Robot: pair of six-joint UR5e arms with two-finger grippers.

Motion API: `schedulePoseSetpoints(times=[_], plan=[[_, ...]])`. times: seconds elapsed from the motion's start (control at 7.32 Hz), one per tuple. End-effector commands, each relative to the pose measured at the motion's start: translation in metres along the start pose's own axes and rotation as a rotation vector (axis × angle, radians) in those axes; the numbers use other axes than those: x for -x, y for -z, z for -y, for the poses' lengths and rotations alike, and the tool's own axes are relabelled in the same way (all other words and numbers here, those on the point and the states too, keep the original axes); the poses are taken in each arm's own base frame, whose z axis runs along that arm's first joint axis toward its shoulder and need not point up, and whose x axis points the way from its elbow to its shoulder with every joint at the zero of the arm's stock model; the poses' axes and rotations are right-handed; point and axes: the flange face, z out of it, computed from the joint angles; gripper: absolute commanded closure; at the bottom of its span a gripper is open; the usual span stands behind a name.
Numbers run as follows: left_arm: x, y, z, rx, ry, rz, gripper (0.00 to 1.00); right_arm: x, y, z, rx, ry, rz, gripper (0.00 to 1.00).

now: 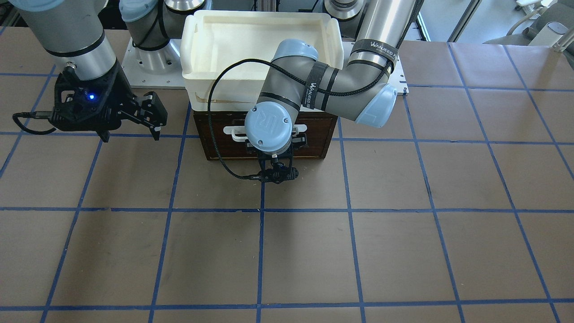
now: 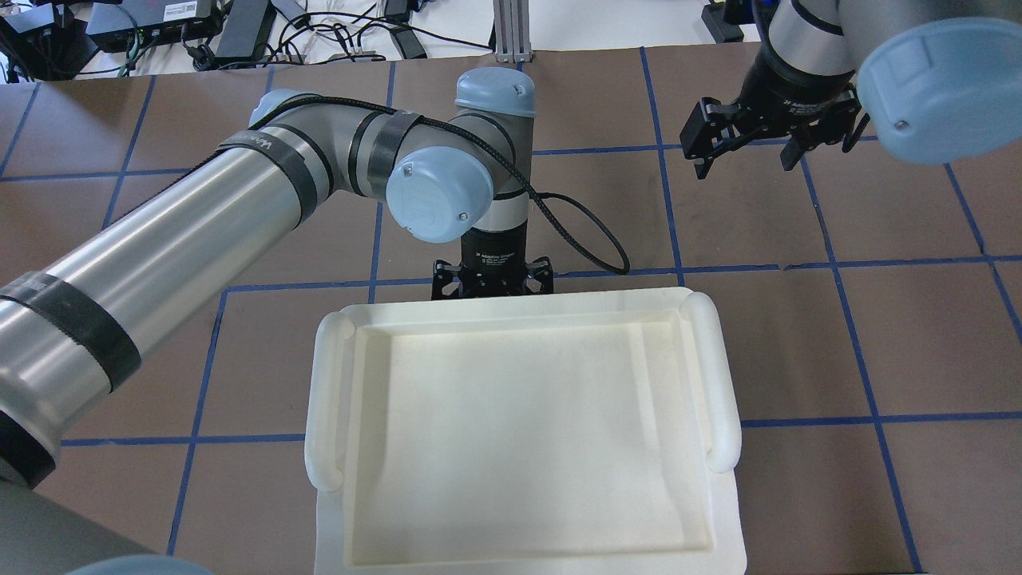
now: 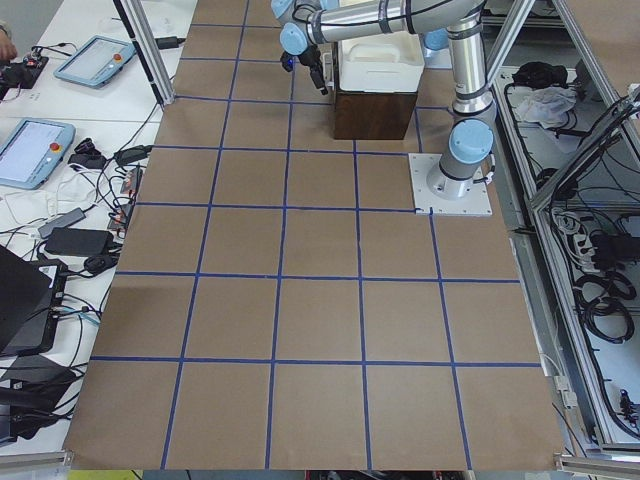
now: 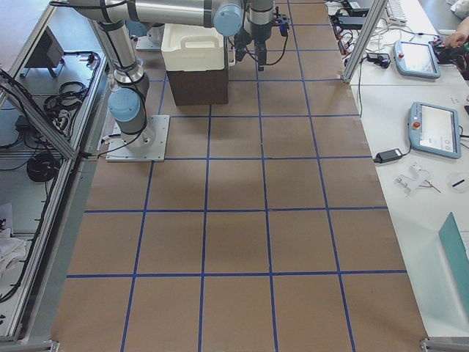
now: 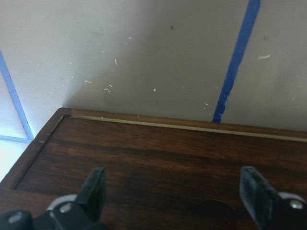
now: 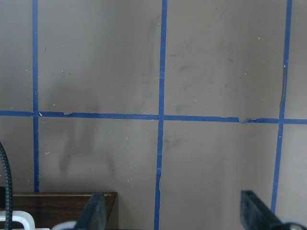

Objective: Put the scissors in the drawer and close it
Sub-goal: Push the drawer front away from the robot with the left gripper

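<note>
The left tool (image 5: 176, 187) is held wide open close against the dark wood front of the drawer (image 1: 314, 134). Its fingers (image 5: 96, 189) are spread well apart and nothing is gripped between them. The drawer is judged to be shut or all but shut, since only a thin pale seam is shown along its edge in the left wrist view. The scissors are seen in no view; they are presumed to lie inside, though that cannot be confirmed.

Trouble is most likely to be caused by the white handle (image 1: 233, 131), which lies just beside the tool. Were a finger hooked on it while the arm is drawn away, the drawer could be pulled out again. Too hard a push could shove the whole cabinet, and the white tray (image 2: 319, 399) stacked on it, across the counter (image 1: 314, 251).

The left arm is reached over the tray, with the wrist turned down in front of the drawer. The right tool (image 6: 176, 213) is hung open and empty above the counter, well apart to one side.
</note>
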Motion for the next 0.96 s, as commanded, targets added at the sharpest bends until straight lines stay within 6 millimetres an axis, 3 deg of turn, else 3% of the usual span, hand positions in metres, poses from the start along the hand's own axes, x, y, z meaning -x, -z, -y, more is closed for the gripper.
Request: schedulePoseSetpoints(times=[0.0, 0.14, 0.27, 0.55, 0.82], plan=[[-0.004, -0.01, -0.002, 0.024, -0.008, 0.017, 0.0, 0.0, -0.001, 0.0, 0.006, 0.022, -0.001, 0.0], [-0.004, -0.01, 0.001, 0.013, -0.008, 0.018, 0.0, 0.0, -0.004, 0.002, 0.002, 0.023, -0.003, 0.0], [-0.001, 0.003, 0.009, -0.026, 0.0, -0.012, 0.0, 0.0, -0.004, 0.002, 0.002, 0.026, -0.003, 0.0], [0.029, 0.027, 0.046, -0.152, 0.054, -0.099, 0.0, 0.0, -0.005, 0.002, 0.006, 0.023, -0.002, 0.0], [0.037, 0.074, 0.05, -0.379, -0.004, -0.091, 0.0, 0.0, -0.007, 0.001, 0.008, 0.029, -0.003, 0.0]])
